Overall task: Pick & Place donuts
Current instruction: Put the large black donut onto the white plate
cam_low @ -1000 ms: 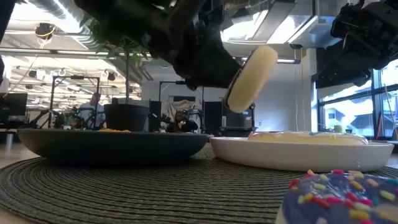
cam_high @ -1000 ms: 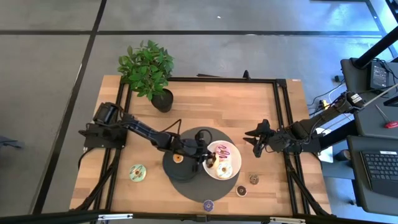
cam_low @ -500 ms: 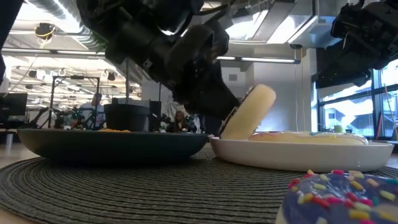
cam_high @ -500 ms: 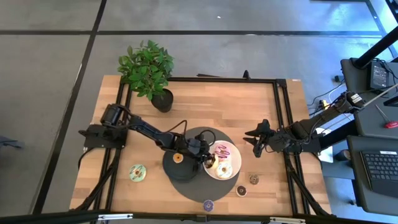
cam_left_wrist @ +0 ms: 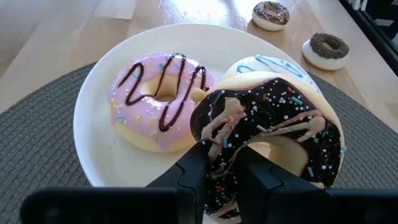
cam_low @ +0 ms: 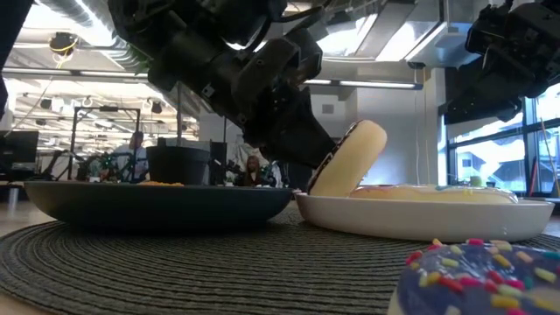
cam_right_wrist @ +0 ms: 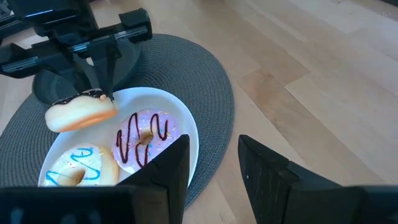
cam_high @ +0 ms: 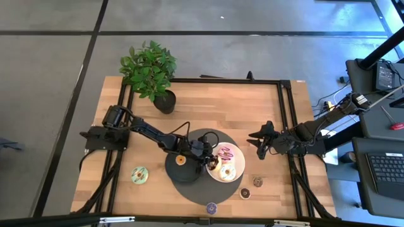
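chocolate donut coming down onto the white plate

the chocolate donut (cam_left_wrist: 273, 140), dark icing with sprinkles, hangs tilted on edge at the near rim of the white plate (cam_left_wrist: 93, 124), its lower edge at or just above the plate; i cannot tell from here if it touches. the left gripper (cam_left_wrist: 219, 171) has its 2 fingers pinched on the ring's edge, one through the hole it seems, which is why it sits tipped rather than flat. beside it on the plate lie the pink donut (cam_left_wrist: 160, 99) with chocolate drizzle and a white donut (cam_right_wrist: 74, 171) with blue drizzle, so the free spot is the rim nearest the dark grey plate (cam_high: 183, 165), where a mini orange donut (cam_high: 180, 160) sits. to me this looks like the placing step, with release next; let go tilted, it may roll against the pink one. both plates share a round woven mat (cam_right_wrist: 205, 87). the green donut (cam_high: 139, 174), 2 mini brown ones (cam_high: 251, 187) and the purple donut (cam_low: 481, 276) wait out on the table. the right gripper (cam_right_wrist: 211, 165) hovers beside the mat, fingers parted, empty.
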Controlling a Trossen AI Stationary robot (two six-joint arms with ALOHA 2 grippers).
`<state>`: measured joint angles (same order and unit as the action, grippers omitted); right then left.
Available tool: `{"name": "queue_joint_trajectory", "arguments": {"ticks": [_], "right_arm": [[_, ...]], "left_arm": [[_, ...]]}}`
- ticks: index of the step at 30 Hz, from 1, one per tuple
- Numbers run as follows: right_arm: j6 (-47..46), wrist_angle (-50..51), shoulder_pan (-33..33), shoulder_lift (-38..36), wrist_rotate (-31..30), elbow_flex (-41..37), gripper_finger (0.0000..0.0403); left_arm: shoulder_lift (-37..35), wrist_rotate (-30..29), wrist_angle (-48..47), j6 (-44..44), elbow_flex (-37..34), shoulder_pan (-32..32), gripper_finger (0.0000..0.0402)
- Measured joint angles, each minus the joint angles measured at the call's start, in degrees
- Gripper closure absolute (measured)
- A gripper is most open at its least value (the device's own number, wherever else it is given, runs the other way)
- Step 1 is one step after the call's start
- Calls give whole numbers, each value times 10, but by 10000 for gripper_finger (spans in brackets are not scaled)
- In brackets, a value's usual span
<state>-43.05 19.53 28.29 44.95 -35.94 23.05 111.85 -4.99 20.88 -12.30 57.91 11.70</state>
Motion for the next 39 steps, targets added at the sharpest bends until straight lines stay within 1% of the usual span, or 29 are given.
{"name": "queue_joint_trajectory", "arguments": {"ticks": [5, 14, 23, 29, 39], "right_arm": [[0, 0, 0, 0, 0, 0, 263], [0, 0, 0, 0, 0, 0, 263], [0, 0, 0, 0, 0, 0, 263], [0, 0, 0, 0, 0, 0, 263], [0, 0, 0, 0, 0, 0, 263]], "left_arm": [[0, 0, 0, 0, 0, 0, 335], [0, 0, 2, -5, 0, -6, 276], [0, 0, 2, -5, 0, -7, 241], [0, 1, -1, -5, 0, -7, 231], [0, 2, -2, -5, 0, -7, 232]]}}
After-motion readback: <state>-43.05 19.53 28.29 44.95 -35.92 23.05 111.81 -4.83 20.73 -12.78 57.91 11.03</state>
